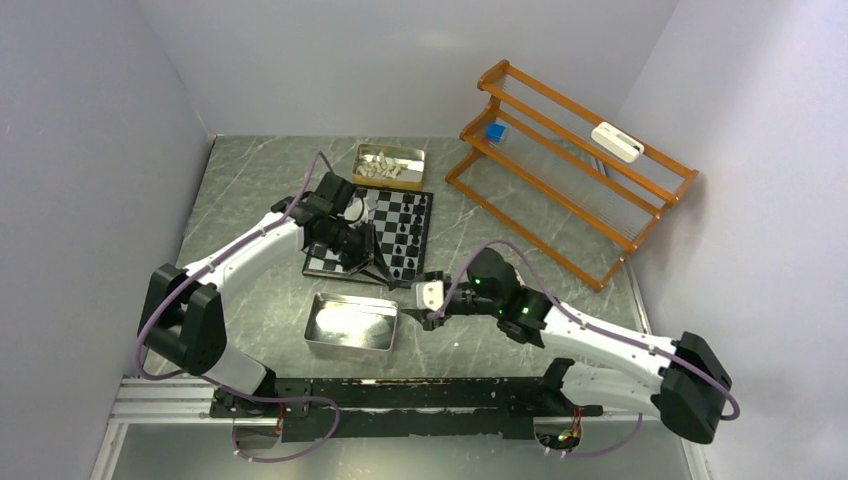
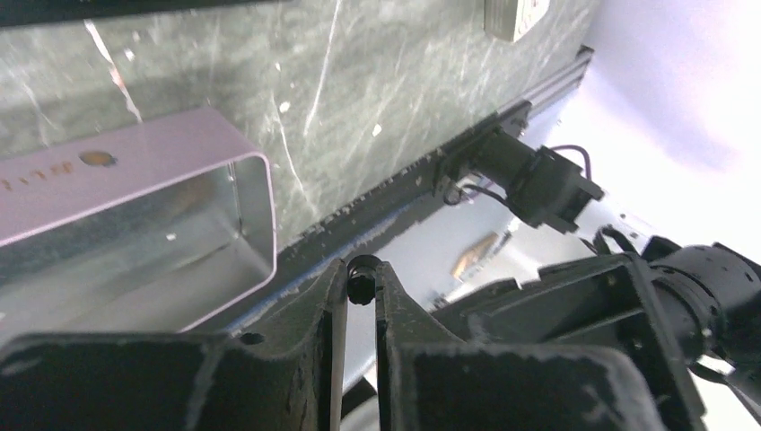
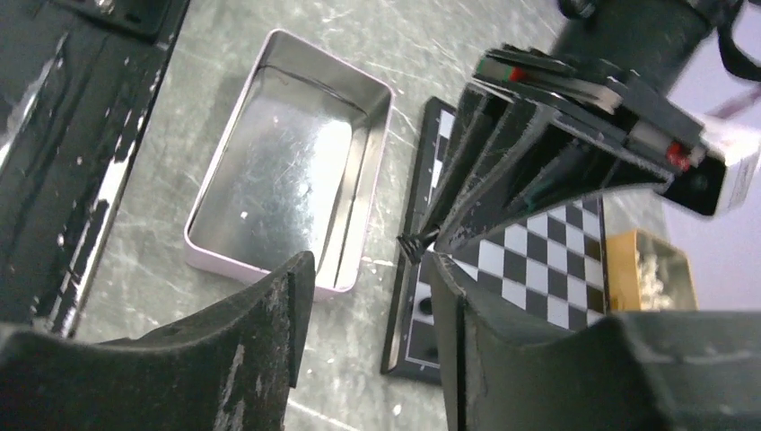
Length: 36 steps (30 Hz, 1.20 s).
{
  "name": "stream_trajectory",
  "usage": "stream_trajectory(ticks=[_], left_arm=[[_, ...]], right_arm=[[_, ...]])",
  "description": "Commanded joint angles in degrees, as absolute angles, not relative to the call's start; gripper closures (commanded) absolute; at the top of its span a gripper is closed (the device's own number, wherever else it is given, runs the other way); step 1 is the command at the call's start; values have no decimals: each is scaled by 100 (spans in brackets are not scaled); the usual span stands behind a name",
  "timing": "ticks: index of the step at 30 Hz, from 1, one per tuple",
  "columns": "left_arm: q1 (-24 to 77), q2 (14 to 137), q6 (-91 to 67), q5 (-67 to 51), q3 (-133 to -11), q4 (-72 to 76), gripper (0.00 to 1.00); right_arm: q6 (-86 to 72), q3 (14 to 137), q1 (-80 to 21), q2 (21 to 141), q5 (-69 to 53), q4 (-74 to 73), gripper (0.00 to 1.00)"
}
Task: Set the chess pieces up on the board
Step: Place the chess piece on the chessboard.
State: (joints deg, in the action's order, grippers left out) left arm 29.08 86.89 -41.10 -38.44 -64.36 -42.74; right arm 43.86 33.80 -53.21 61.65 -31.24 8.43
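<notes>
The left gripper (image 2: pixel 362 269) pinched a black piece (image 2: pixel 362 289) by the near edge of the board (image 3: pixel 538 269), and would do best to keep it upright and lower it only once the spread right gripper (image 3: pixel 372 262) backed clear.

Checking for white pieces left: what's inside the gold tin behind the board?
Cream-white chess pieces lie piled in the gold tin; anything beneath the pile is covered.

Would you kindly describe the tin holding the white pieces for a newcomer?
Find the central chequered board. Just beyond its far edge sits a small gold tin. Unlike the silver tray on the board's near side, it holds cream-white pieces.
</notes>
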Motion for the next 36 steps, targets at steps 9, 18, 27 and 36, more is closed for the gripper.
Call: stream_trajectory(ticks=[9, 18, 27, 36], left_arm=[[4124, 8396, -3633, -853, -6639, -2736, 89], [5182, 8589, -3007, 1124, -6545, -2012, 93], [5298, 8517, -2893, 1954, -5790, -1283, 91], [5348, 8918, -2632, 1979, -5551, -754, 91]], right_arm=[[-471, 4443, -5286, 5685, 927, -430, 20], [-2582, 5047, -5065, 5507, 1778, -1944, 0], [-3443, 5130, -4733, 5334, 1436, -2626, 0], [-3735, 5022, -4213, 5730, 937, -2514, 0]])
